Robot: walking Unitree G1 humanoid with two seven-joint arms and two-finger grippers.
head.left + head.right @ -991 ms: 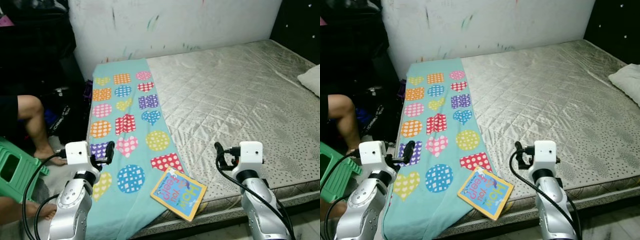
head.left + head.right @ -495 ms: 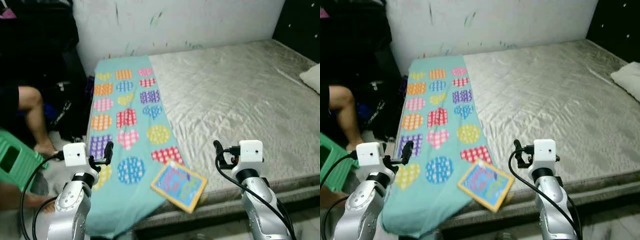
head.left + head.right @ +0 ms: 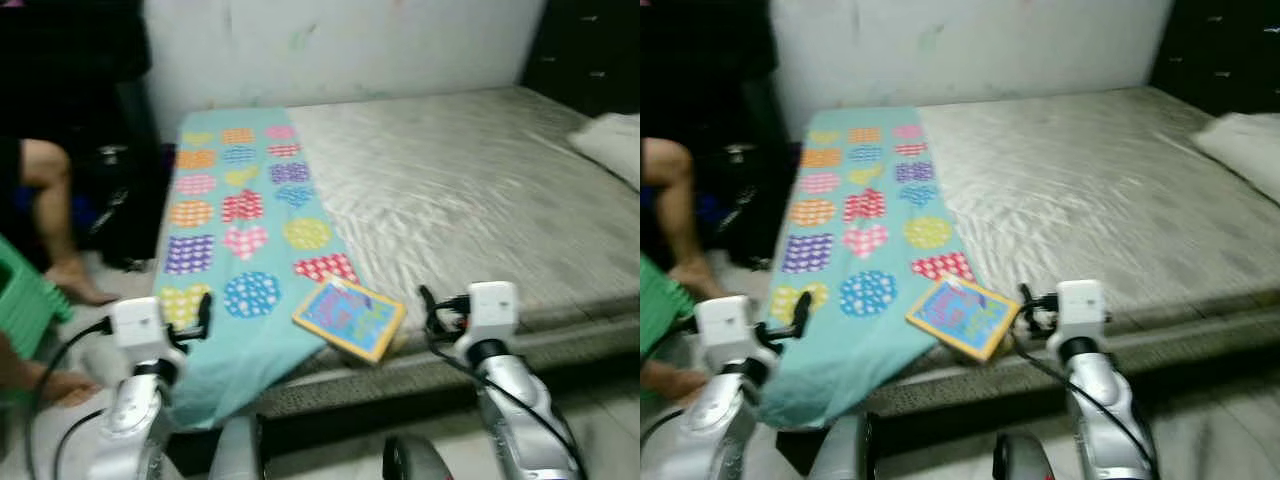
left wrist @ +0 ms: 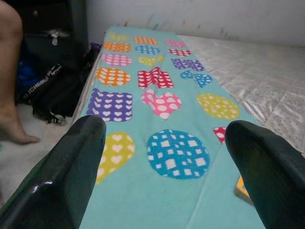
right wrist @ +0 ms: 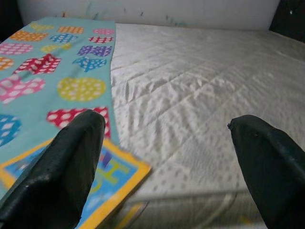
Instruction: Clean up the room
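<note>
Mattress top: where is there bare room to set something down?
Free: the wide quilted stretch of the mattress between the patterned towel and the pillow. Taken: the strip under the towel, and the front edge by the book.

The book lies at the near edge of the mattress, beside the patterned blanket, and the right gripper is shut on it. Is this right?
Not quite. The right gripper is open and holds nothing, as the right wrist view shows. The book does lie at the mattress edge beside the patterned blanket.

A yellow-edged blue picture book (image 3: 349,317) lies flat at the near edge of the bed, partly on a teal towel (image 3: 237,225) patterned with colourful hearts and circles along the bed's left side.
</note>
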